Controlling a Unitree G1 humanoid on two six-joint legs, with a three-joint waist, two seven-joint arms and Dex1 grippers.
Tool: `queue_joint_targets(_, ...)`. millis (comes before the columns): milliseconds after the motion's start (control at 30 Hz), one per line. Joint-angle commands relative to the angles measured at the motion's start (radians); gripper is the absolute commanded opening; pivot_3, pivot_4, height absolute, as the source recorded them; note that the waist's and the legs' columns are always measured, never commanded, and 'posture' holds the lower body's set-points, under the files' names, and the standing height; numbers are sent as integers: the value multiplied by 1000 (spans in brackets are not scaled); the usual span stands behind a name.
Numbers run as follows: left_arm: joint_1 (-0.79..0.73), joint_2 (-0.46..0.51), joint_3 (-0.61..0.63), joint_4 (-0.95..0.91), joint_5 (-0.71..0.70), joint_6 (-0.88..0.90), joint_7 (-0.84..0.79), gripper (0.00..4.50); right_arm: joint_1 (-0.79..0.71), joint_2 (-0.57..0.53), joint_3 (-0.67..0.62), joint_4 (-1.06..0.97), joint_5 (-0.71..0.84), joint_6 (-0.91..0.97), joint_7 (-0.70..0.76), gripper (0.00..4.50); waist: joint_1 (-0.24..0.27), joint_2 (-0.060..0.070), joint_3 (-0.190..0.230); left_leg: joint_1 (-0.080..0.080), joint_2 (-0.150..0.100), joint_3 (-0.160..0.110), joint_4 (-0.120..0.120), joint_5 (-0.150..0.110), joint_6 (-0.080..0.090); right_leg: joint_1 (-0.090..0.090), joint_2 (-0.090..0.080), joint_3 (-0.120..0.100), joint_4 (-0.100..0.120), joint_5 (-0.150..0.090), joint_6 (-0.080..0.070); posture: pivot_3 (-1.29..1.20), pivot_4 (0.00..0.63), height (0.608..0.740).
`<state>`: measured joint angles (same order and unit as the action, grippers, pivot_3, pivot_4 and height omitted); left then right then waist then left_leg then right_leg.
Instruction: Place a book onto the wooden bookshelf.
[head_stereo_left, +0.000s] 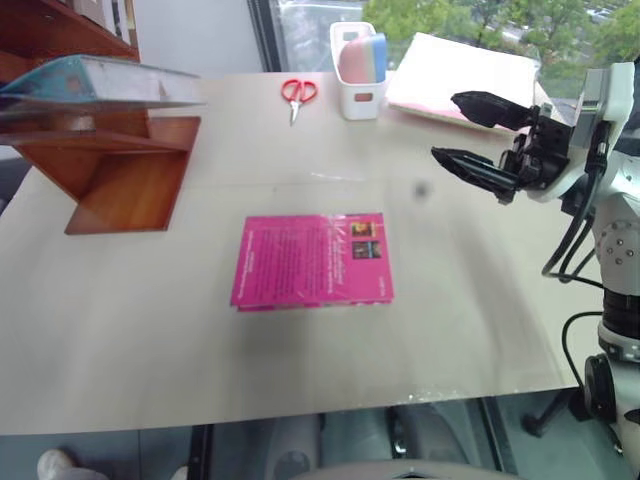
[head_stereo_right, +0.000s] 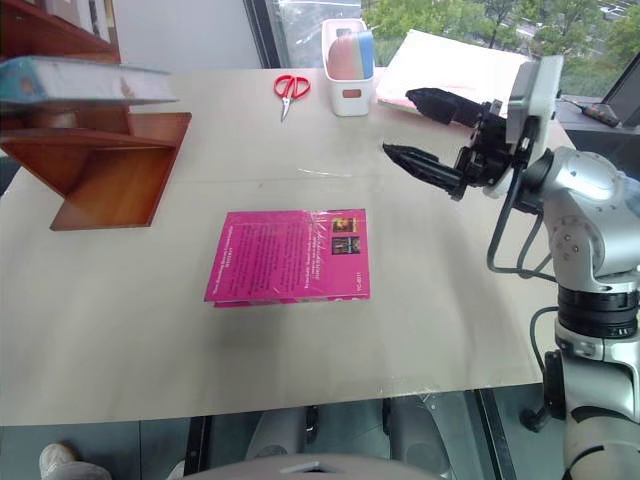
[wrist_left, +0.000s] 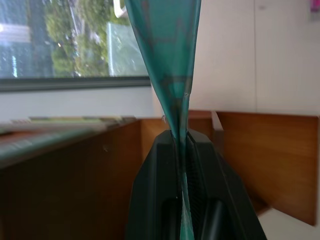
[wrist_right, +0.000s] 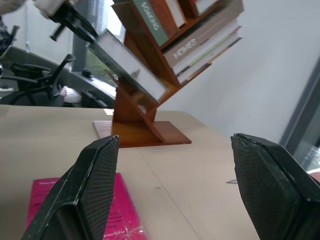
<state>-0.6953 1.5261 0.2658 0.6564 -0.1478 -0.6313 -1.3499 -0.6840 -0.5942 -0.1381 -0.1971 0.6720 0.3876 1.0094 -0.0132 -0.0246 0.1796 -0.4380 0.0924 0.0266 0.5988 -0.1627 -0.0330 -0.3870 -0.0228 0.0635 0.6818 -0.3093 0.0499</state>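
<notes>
Left wrist view gives you the left pincer (wrist_left: 184, 165) clamped tight on the edge of the teal-green book (wrist_left: 167, 60), its black fingers (wrist_left: 155, 190) pressed flat against both covers, with the reddish-brown panels of the wooden bookshelf (wrist_left: 270, 160) just behind. In the left eye view you see that same book (head_stereo_left: 95, 82) held level at the far left corner of the surface (head_stereo_left: 150, 330), hovering just above the shelf's lower slanted support (head_stereo_left: 120, 175); whether it touches the wood you cannot tell. From the right wrist view the book (wrist_right: 127, 62) sits at a slant in front of the zigzag tiers, the left pincer (wrist_right: 75, 22) gripping its outer end, and other books (wrist_right: 200, 42) already lean on the tiers above.

Your right pincer (head_stereo_right: 425, 130) hangs over the right side of the surface, jaws spread wide and holding nothing, pointing toward the left. A magenta-pink book (head_stereo_left: 312, 260) lies flat in the middle of the surface, well apart from both pincers. Along the far edge you have red-handled scissors (head_stereo_left: 298, 95), a white holder (head_stereo_left: 358, 75) with pink and blue contents, and a pale paper stack (head_stereo_left: 460, 75).
</notes>
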Motion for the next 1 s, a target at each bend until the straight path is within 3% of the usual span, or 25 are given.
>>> queue_joint_targets(33, -111, -12, -76, 142, 76, -91, 31, 55, -23, 4, 2, -78, 26, 5, -17, 3656, 0, 0, 0, 0, 0, 0, 0, 0, 0, 0, 0, 0, 0, 0, 0, 0, 150, 740)
queue_joint_targets(267, -443, -82, -267, 383, 300, -156, 96, 55, -6, 16, 12, -163, 49, 42, -75, 3656, -1, -1, -1, -1, 0, 0, 2, 0, 0, 0, 1, 0, 2, 0, 0, 0, 150, 740)
queue_joint_targets(467, -548, -96, -311, 475, 360, -173, 132, 2454, 12, 19, 10, -187, 59, 52, -101, 3656, -7, -1, -1, -1, 2, 2, 4, 0, 0, -6, 4, 4, 12, 0, 0, 0, 150, 740)
queue_joint_targets(567, -531, -87, -267, 484, 298, -214, 102, 3762, 19, 11, 13, -177, 51, 44, -91, 3656, -5, -1, -1, -4, 3, 2, 6, 0, 0, -9, 4, 4, 14, 0, 0, 0, 150, 740)
queue_joint_targets(667, -428, -92, -176, 444, 152, -284, 47, 3762, 13, 10, 23, -152, 38, 33, -74, 3656, -7, -1, -1, -11, 5, 2, 14, 0, 0, -13, 5, 3, 16, 0, 0, 0, 150, 740)
queue_joint_targets(800, -164, -137, -5, 197, -109, -238, 2, 3762, 0, 4, 33, -112, 31, 19, -39, 3656, -2, -1, -1, -11, 6, 1, 17, 0, 0, -13, 5, 2, 18, 0, 0, 0, 150, 740)
queue_joint_targets(933, 216, -259, 196, -416, -324, 102, 162, 3762, -21, -2, 40, -61, 21, 7, -2, 3656, 1, -1, -1, -11, 7, 1, 18, 0, 0, -12, 4, 2, 19, 0, 0, 0, 150, 740)
queue_joint_targets(1000, 370, -361, 208, -735, -382, 291, 327, 3762, -30, -10, 50, -40, 5, 11, 7, 3656, -1, -1, -1, -11, 7, -1, 19, 0, 0, -10, 5, 0, 18, 0, 0, 0, 150, 740)
